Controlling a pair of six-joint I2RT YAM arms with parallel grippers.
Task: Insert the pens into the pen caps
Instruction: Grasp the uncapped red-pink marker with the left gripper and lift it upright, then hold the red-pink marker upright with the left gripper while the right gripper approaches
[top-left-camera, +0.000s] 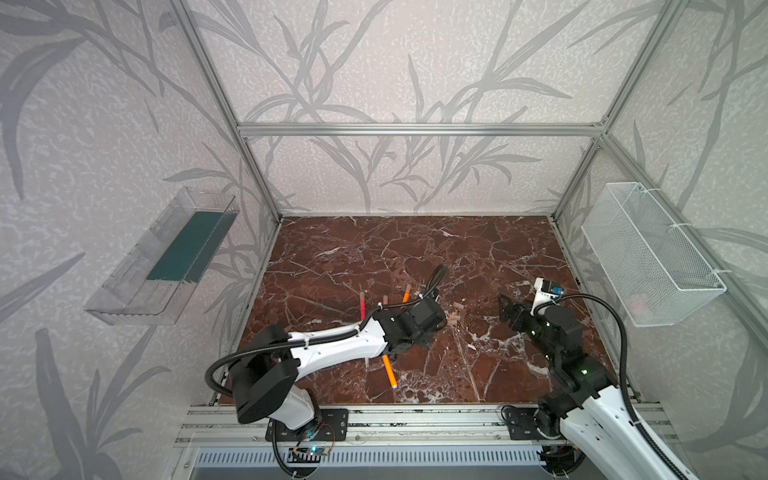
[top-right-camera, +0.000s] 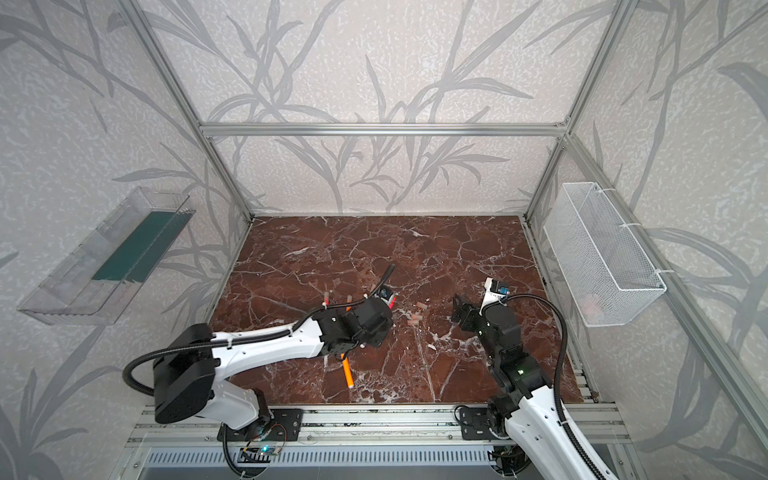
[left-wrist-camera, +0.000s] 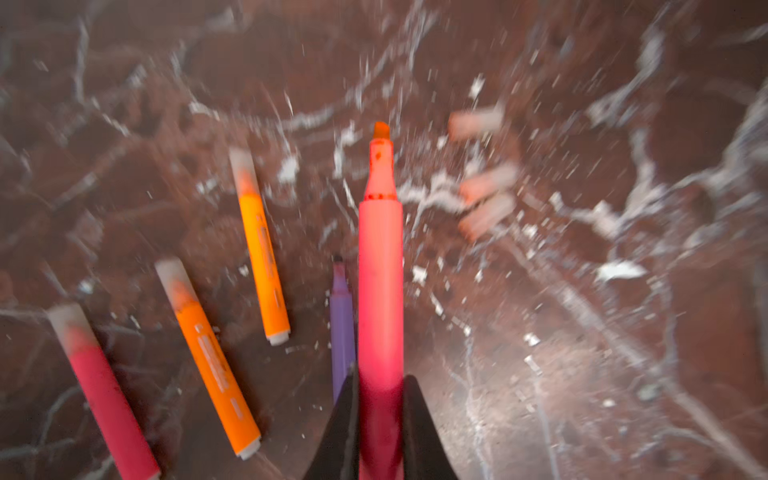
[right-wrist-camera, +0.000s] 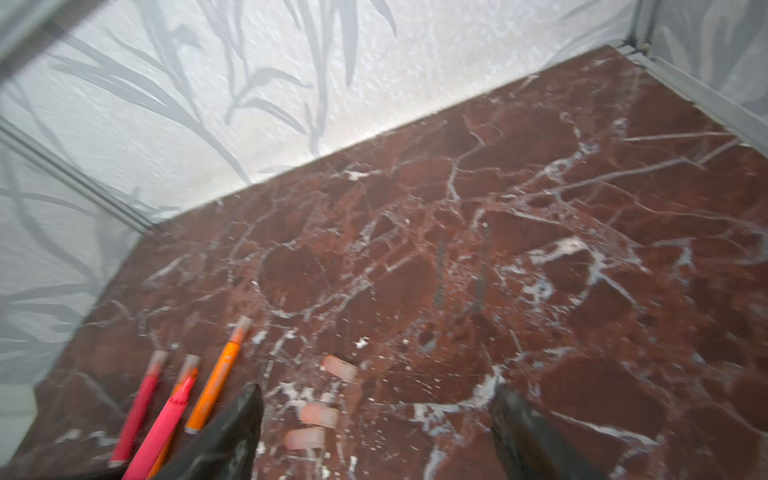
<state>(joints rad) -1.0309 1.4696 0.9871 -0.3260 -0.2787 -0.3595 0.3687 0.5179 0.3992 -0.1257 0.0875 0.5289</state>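
Observation:
My left gripper (left-wrist-camera: 380, 399) is shut on an uncapped pink-red pen (left-wrist-camera: 380, 270), whose tip points towards three loose pale pen caps (left-wrist-camera: 488, 185) on the marble. An uncapped purple pen (left-wrist-camera: 343, 328) lies just beside the held one. Two orange pens (left-wrist-camera: 262, 249) and another pink-red pen (left-wrist-camera: 104, 395) lie on the table with caps on. My right gripper (right-wrist-camera: 374, 419) stands open and empty, low over the table, with the caps (right-wrist-camera: 319, 415) just inside its left finger. Both top views show the caps (top-left-camera: 454, 321) (top-right-camera: 415, 321) between the two grippers.
One more orange pen (top-left-camera: 389, 372) lies near the front edge, partly under the left arm. A white wire basket (top-left-camera: 652, 253) hangs on the right wall and a clear plastic tray (top-left-camera: 162, 257) on the left wall. Aluminium frame posts border the marble table (top-left-camera: 415, 249).

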